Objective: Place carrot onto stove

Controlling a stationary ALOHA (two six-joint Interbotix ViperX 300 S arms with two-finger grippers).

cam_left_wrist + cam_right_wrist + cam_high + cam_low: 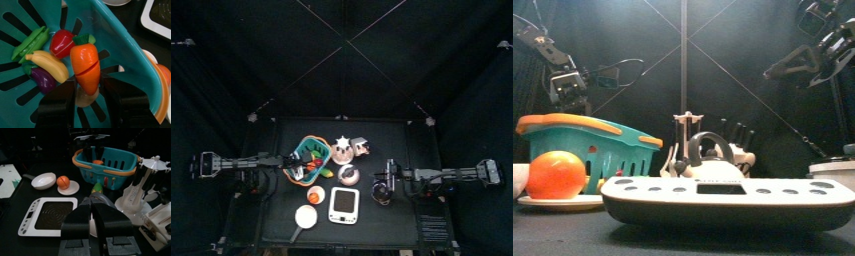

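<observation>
Left gripper (85, 100) down inside the teal basket (137, 55), jaws close in on either side of the carrot (85, 67); whether the pads touch it cannot be told. Carrot lies among a pea pod (30, 42), banana (48, 65), a red piece (61, 42) and a purple piece (41, 80), its lower tip in view between the jaws. Stove (345, 206) sits at the table's front, apart from the basket, its far side cut off in the front view. Right gripper (93, 210) hangs over the table, jaws narrow with nothing between them.
</observation>
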